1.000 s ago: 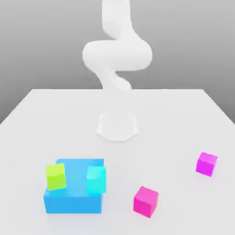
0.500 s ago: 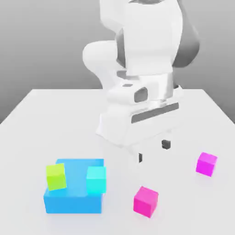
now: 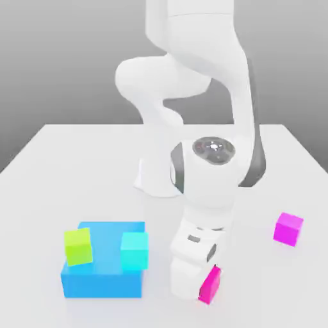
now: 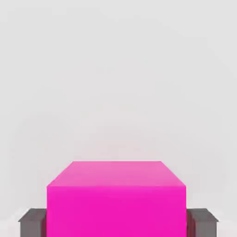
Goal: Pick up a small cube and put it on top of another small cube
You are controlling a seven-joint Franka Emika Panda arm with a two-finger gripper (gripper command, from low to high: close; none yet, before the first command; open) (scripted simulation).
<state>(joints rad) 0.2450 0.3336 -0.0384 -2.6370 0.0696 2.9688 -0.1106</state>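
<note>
Exterior view: the white robot arm reaches down over the worktop, with the hot-pink cube at its lower end. The jaws are closed on 2 opposite sides of this cube, pinching it; in the hand view 1 dark fingertip sits against each side. In the exterior view the hand covers part of the cube, and the rest shows at the hand's edge toward the exterior view's right. The cube is down at the worktop, near the big blue block but apart from it.

The big blue block lies toward the exterior view's left and carries 2 small cubes on its top. The lime-green cube sits near the block's end at the exterior view's left, turned a little. The cyan cube sits near the opposite end, with a gap of bare blue between the 2. The purplish-magenta cube rests alone on the worktop toward the exterior view's right, well apart from the arm and the other 3 small cubes. The hot-pink cube is beside the blue block, not on the lime-green cube.
</note>
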